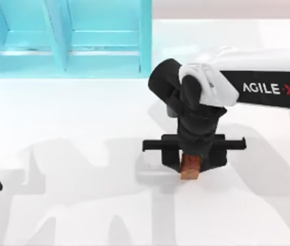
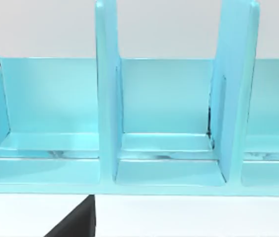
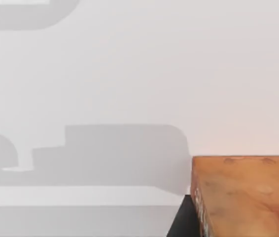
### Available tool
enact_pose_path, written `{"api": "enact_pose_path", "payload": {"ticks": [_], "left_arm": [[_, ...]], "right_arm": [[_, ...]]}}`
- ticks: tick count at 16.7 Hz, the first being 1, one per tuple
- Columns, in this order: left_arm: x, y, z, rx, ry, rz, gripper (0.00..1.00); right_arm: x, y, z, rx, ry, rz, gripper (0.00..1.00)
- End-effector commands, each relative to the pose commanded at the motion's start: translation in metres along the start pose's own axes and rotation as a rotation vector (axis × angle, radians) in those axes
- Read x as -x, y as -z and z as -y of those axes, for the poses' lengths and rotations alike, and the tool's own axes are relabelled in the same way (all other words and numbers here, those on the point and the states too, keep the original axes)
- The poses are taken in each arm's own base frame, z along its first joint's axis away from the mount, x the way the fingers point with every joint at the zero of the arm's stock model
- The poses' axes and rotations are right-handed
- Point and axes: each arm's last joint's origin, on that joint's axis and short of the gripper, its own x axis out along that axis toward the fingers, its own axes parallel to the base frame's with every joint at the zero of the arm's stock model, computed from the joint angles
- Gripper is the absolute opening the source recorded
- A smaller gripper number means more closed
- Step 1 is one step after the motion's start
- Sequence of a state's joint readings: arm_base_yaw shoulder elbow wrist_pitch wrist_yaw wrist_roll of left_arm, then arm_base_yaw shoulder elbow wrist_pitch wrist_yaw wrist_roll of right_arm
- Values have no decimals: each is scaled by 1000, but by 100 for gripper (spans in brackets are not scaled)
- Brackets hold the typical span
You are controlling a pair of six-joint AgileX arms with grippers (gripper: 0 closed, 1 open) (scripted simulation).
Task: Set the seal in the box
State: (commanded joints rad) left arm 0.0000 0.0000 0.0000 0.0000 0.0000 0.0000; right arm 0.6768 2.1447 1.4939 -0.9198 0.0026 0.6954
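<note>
Top view shows the right end effector (image 1: pixel 190 165) directly over the seal (image 1: pixel 189 168) on the white bench (image 1: pixel 83 154); its grip state I cannot tell. The cyan box (image 1: pixel 68 41) lies well apart, toward the far left. Left arm parked at the left edge.

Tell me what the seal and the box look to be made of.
Seal: probably wood or stone, its orange-tan face mottled and matte under the right gripper. Box: likely glossy painted or plastic panels, uniform cyan with soft reflections.
</note>
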Motion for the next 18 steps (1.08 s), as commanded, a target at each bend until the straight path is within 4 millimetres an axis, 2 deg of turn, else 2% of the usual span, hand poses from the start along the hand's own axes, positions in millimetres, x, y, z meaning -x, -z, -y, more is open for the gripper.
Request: {"api": "enact_pose_path", "payload": {"ticks": [9,11,16,18], "left_arm": [[0,0,0,0,0,0,100],[0,0,0,0,0,0,100],[0,0,0,0,0,0,100],[0,0,0,0,0,0,100]], "right_arm": [[5,-1,0,-3,-1,1,0],[20,-3,-2,-4,-1,0,0],[80,-2,-1,-4,8,-10,0],[97,-1,0,-3,2,-1,0]]}}
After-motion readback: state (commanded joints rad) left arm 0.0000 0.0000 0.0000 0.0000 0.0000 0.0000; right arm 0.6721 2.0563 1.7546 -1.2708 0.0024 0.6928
